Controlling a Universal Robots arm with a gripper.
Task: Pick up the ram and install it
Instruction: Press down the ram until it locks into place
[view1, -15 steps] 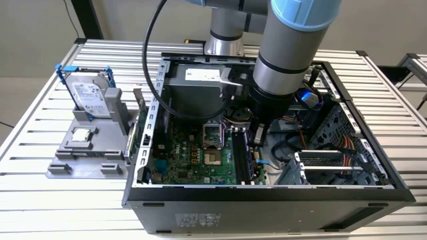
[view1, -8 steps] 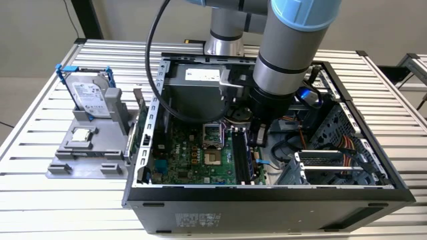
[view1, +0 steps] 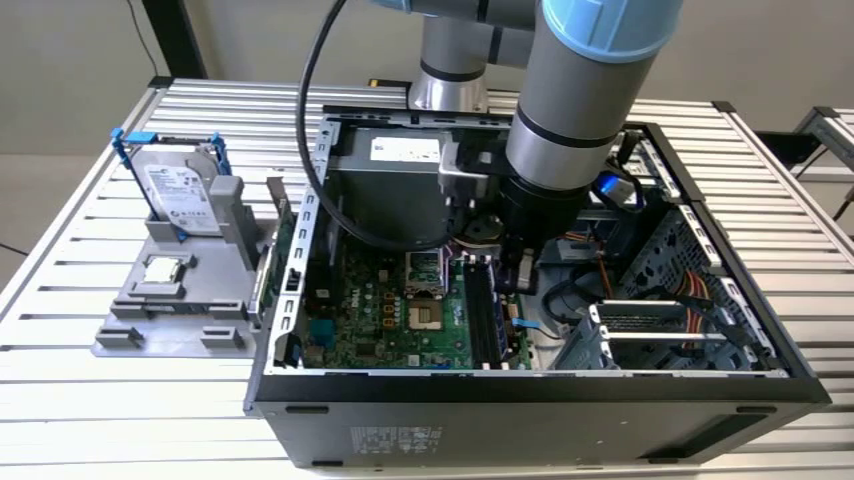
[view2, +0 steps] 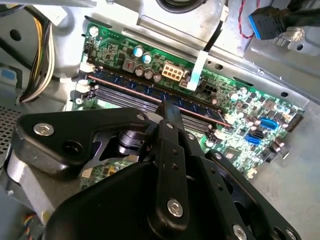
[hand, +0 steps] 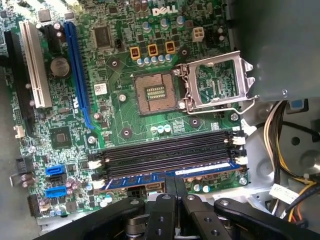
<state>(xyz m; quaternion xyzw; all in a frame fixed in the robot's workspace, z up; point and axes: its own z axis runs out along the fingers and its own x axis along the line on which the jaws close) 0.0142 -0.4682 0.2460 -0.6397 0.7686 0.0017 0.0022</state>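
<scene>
Clamped thin on the upper edge of the ram (hand: 165, 178), near its middle: the tool (hand: 170, 186), fingers (view2: 171, 117) drawn together over the blue stick. Lowered inside the open computer case (view1: 747, 385), just above the motherboard (hand: 125, 120), with the arm (view1: 567, 120) reaching straight down in the exterior view.

Directly beneath the tool, running crosswise to both sides of it: the ram, seated in or resting on the outermost of the memory slots (hand: 165, 152), those beside it bare. Whether fully pressed home, cannot tell; white latches (hand: 239, 160) at the slot ends visible but their position unclear.

Judged best for this step: stick kept upright and square to the slot, pressure straight down and even along its length, no twisting, until both end latches catch. Any tilt likely to jam one end.

Further out: open processor socket (hand: 156, 93) with raised retention frame (hand: 220, 82), blue expansion slot (hand: 77, 75), bundled cables (hand: 280, 135). Outside the case on the slatted tabletop (view1: 67, 300), a hard drive (view1: 180, 195) upright in a grey fixture (view1: 174, 320).
</scene>
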